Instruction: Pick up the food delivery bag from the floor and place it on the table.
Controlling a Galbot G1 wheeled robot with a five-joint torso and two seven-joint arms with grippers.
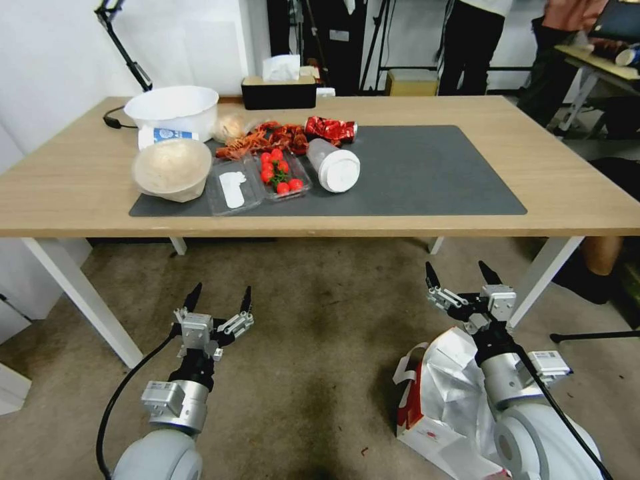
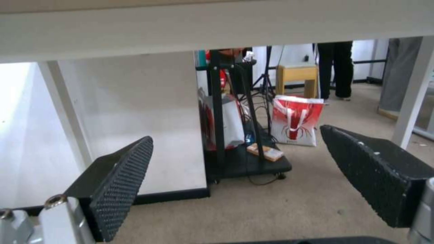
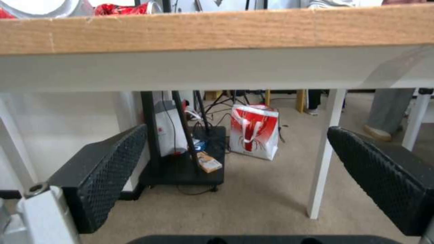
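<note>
Food delivery bag (image 1: 440, 393) lies on floor (image 1: 313, 373), near right, under right arm; right hand (image 1: 463, 275) and left hand (image 1: 219, 298) both spread apart, before desk (image 1: 573, 193).

Wood-top table (image 1: 467, 113), matt mat (image 1: 433, 173)

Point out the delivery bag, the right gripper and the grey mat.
Delivery bag (image 1: 443, 393): head view, crumpled white top.
Right gripper (image 1: 463, 273): head view, midway between its open fingertips.
Grey mat (image 1: 433, 173): head view, bare right half.
</note>
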